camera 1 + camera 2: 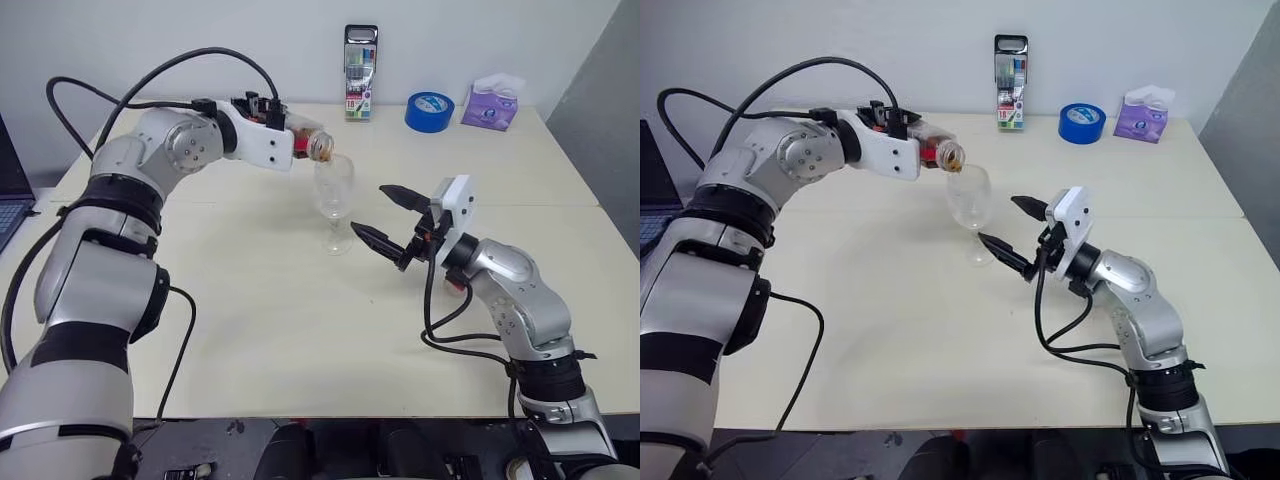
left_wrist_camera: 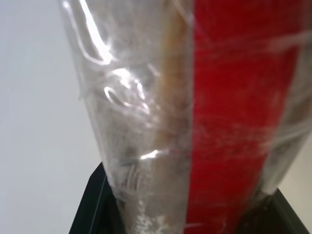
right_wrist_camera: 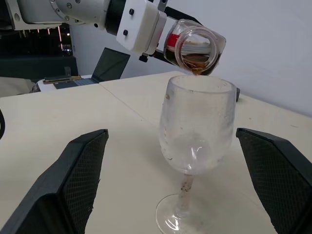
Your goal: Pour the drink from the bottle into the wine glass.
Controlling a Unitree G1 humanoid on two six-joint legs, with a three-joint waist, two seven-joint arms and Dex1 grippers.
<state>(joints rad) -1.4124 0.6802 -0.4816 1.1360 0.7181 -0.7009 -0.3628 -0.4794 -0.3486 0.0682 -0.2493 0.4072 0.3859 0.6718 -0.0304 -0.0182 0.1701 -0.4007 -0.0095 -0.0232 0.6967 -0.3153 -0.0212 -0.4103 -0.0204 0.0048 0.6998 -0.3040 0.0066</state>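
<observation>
Left gripper [image 1: 290, 135] clamps tipped bottle [image 1: 308, 143], mouth over wine glass [image 1: 334, 195] rim mid-tabletop; drink [image 3: 195, 62] at mouth. Right gripper [image 1: 383, 215] beside glass, fingers wide, empty.

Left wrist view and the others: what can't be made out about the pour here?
- Left wrist view: the bottle sits too close; its mouth and the glass are cut off.
- Eye views: the left pincer fingers are hidden by wrist and bottle.
- Right wrist view: the glass is cloudy; whether any drink has landed inside is unclear.
</observation>
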